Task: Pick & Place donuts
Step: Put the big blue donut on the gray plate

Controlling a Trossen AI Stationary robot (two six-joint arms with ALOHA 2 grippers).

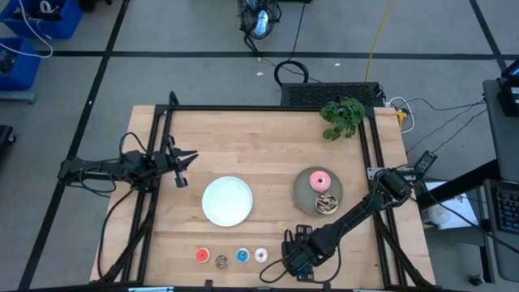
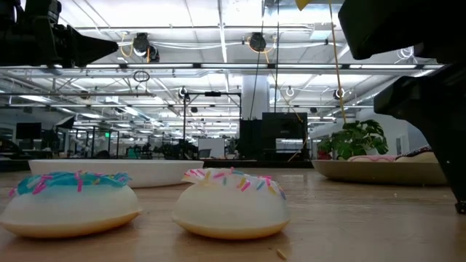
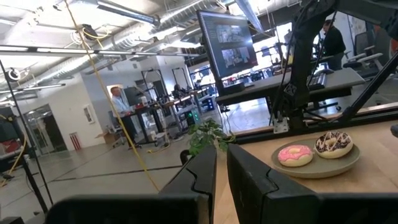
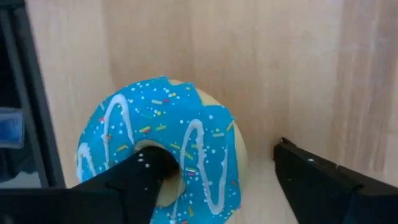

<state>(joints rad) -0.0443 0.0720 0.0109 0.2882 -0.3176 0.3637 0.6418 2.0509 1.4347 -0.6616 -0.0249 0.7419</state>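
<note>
the right gripper (image 4: 217, 180), jaws wide, straddles the blue-iced sprinkled ring donut (image 4: 165, 149) near the wooden table's (image 1: 268, 146) near edge; grip unclear.

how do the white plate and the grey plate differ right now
The white plate sits mid-table and holds nothing; the grey plate sits toward the right arm's side and carries a pink donut and a chocolate sprinkled donut. The white plate looks about as wide as the grey one. Both are round and rest flat on the wooden table.

Overhead, table-level, two wrist cameras
</note>
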